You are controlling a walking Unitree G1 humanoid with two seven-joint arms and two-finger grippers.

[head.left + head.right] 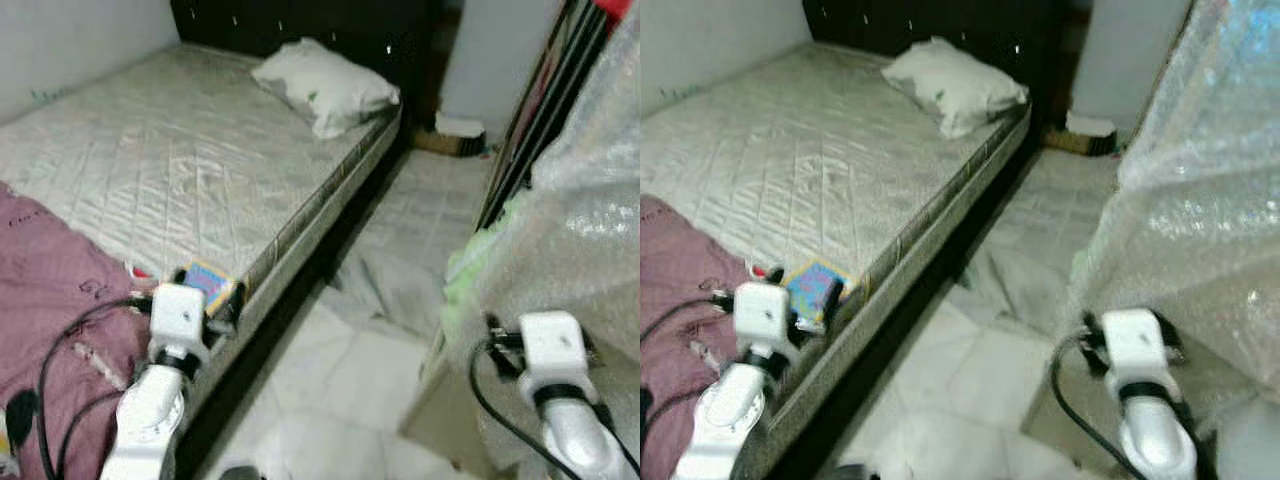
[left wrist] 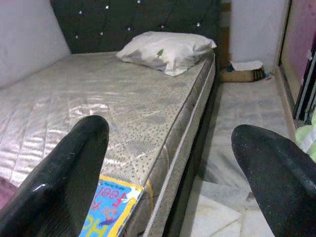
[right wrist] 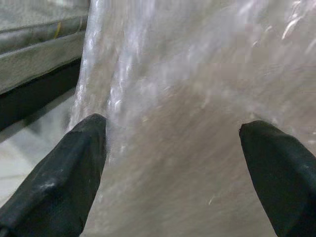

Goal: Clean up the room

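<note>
Your left gripper (image 2: 168, 173), fingers spread wide and empty, sits nearest the colourful book (image 1: 208, 281) lying at its 12 o'clock on the mattress (image 1: 180, 170) edge, so reach straight ahead.

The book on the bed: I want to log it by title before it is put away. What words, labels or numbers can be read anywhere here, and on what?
"FEEL", partly cut off, in red on the book cover.
Blue letters below it on the cover: too cropped to read.
Small green mark on the pillow: too small to tell if it is writing.
</note>
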